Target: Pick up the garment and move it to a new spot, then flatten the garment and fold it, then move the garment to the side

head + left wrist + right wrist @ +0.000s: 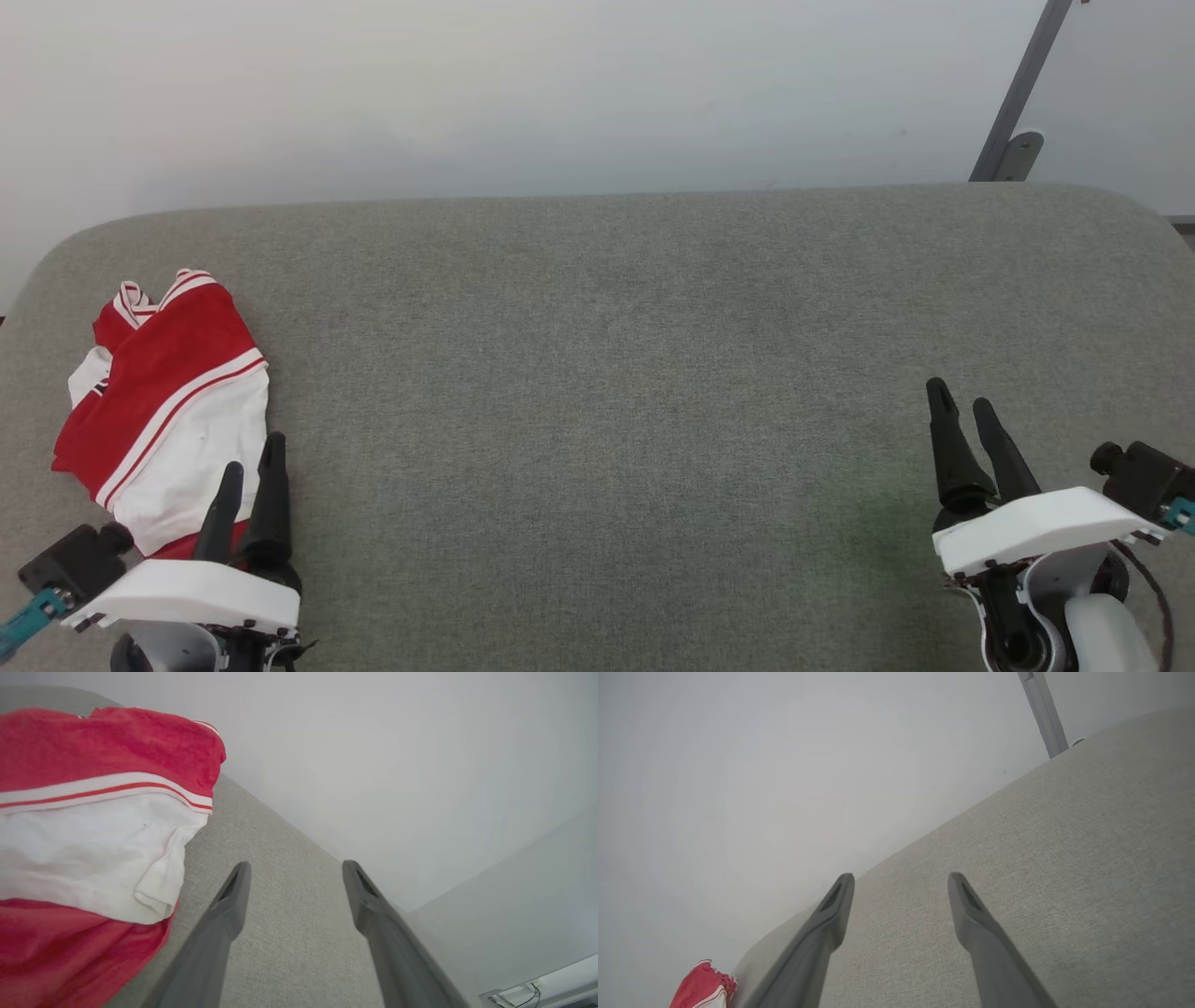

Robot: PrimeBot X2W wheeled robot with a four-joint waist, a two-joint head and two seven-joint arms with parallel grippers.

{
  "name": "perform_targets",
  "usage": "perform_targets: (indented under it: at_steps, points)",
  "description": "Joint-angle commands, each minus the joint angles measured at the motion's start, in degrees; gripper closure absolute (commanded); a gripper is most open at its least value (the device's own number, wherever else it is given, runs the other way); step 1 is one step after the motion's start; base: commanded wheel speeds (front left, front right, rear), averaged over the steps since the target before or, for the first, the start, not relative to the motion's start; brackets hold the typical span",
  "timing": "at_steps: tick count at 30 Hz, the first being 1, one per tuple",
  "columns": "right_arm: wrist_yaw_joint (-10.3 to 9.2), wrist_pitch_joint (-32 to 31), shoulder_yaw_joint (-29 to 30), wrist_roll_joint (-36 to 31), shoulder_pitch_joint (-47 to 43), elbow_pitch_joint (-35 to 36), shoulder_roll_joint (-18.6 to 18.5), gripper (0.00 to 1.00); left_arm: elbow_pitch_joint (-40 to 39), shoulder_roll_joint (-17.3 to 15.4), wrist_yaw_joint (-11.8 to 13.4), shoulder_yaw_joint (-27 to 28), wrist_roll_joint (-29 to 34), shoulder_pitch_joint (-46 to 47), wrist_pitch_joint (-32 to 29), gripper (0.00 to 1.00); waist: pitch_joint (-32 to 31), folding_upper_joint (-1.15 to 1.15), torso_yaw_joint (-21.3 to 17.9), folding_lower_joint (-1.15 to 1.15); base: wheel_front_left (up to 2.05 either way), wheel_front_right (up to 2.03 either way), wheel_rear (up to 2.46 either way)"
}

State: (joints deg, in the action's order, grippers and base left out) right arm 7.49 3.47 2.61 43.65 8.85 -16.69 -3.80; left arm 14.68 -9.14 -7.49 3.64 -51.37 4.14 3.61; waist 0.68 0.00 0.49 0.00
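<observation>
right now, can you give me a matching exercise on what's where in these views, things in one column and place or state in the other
Things:
1. garment
2. left gripper
3. right gripper
4. grey post

Place or state:
a. open, over bare fabric at the near right
b. bunched at the left end of the grey surface
c. rising behind the far right corner
d. open, close beside the red and white cloth

Pairs: 1-b, 2-d, 3-a, 4-c
</observation>
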Motion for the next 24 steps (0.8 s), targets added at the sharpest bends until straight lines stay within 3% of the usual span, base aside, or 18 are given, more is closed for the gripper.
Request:
perform_targets:
  at_steps: [1, 9, 24]
  points:
    - [0.00, 0.67, 0.06, -2.86, 1.53, 0.98, -0.04, 0.00, -0.92, -0.73, 0.18, -0.25, 2.75, 0.71, 0.64, 0.00, 0.02, 0.00, 0.03, 0.00, 0.00, 0.00, 0.00]
    - [0.00, 2.37, -0.18, -14.58, 1.44, 1.54, 0.45, 0.00, -0.91, -1.35, 1.16, -1.63, 11.50, -0.04, 2.28, 0.00, 0.17, 0.00, 0.11, 0.00, 0.00, 0.00, 0.00]
    - [0.00, 4.88, -0.08, -24.85, 0.35, 2.43, 0.98, 0.00, -1.62, -2.14, 1.77, -3.12, 21.14, -1.39, 4.75, 0.00, 0.28, 0.00, 0.16, 0.00, 0.00, 0.00, 0.00]
